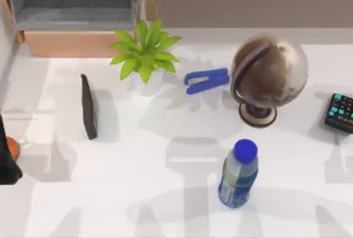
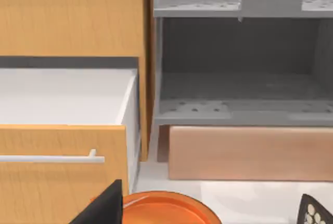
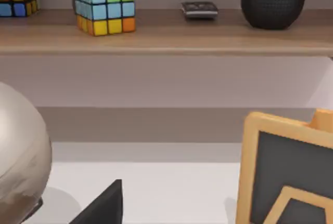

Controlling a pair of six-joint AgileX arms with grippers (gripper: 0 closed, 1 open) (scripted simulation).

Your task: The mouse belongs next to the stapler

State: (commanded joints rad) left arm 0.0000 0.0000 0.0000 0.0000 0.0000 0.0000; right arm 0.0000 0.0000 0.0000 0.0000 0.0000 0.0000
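The stapler (image 1: 207, 80) is small and bright blue, lying on the white table (image 1: 165, 194) at the back, between a green potted plant (image 1: 144, 56) and a globe (image 1: 268, 78). The mouse is out of view. A black part of my left arm (image 1: 8, 163) sits at the table's left edge, far from the stapler. A dark piece of my left gripper (image 2: 101, 208) shows low in the left wrist view, above an orange plate (image 2: 166, 211). A dark piece of my right gripper (image 3: 101, 206) shows low in the right wrist view, over the table beside the globe (image 3: 21, 151).
A narrow dark slab (image 1: 89, 106) stands left of the plant; I cannot tell what it is. A blue-capped bottle (image 1: 238, 174) stands at front centre. A black keypad (image 1: 341, 112) lies at the right edge. An open drawer (image 2: 62, 130), grey shelves (image 2: 239, 104) and a shelf with a colour cube (image 3: 104, 7) line the back.
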